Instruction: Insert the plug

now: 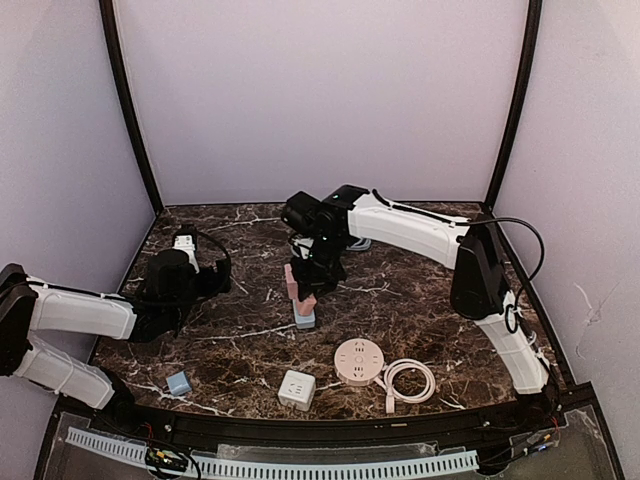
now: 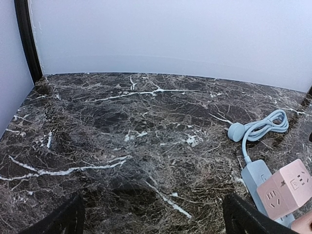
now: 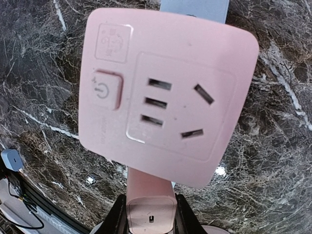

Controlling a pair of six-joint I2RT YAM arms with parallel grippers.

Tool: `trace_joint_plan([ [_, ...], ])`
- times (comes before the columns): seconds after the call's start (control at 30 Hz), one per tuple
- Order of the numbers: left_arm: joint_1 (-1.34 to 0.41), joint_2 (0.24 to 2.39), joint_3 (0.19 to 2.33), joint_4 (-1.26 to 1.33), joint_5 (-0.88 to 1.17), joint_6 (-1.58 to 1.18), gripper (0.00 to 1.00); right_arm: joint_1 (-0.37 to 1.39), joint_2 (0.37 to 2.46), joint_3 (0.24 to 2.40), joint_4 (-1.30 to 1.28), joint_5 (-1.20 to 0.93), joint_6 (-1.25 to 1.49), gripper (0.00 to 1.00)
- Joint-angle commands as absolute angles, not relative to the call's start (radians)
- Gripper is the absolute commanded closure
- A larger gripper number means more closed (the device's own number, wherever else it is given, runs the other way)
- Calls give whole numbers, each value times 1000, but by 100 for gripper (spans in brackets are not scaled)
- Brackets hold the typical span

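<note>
We see a tabletop (image 1: 420, 290) of dark brown marble veined in white. The cube socket (image 3: 165, 97) is pale pink, and so is the plug (image 3: 151, 214). The power strip (image 2: 253, 173) and its cable (image 2: 265, 124) are light blue. By the front edge, the round socket (image 1: 358, 360) is beige and the square adapter (image 1: 296, 389) white.

The pink socket cube (image 3: 165, 97) hides most of the blue power strip (image 3: 195, 9) and part of the pink plug (image 3: 151, 212).

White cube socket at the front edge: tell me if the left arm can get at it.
Probably yes: the white cube socket lies uncovered, the left gripper is open and empty, and nothing stands between them.
</note>
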State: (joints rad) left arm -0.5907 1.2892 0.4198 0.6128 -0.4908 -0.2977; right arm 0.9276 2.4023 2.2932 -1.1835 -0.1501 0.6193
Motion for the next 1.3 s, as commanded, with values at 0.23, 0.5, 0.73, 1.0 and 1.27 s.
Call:
trace_joint_plan([
  [0.23, -583, 1283, 396, 637, -470, -299, 1, 944, 2444, 2308, -1350, 213, 601, 100],
  [0.5, -583, 1302, 398, 635, -466, -299, 1, 988, 2503, 2356, -1316, 170, 636, 100],
  [0.73, -583, 1313, 393, 642, -460, -300, 1, 1009, 2532, 2349, -1310, 228, 661, 100],
  [1.0, -583, 1304, 391, 629, -441, -300, 1, 1033, 2564, 2342, -1213, 211, 742, 100],
  [1.27, -583, 1280, 379, 618, -431, -299, 1, 1035, 2630, 2373, -1162, 230, 773, 100],
])
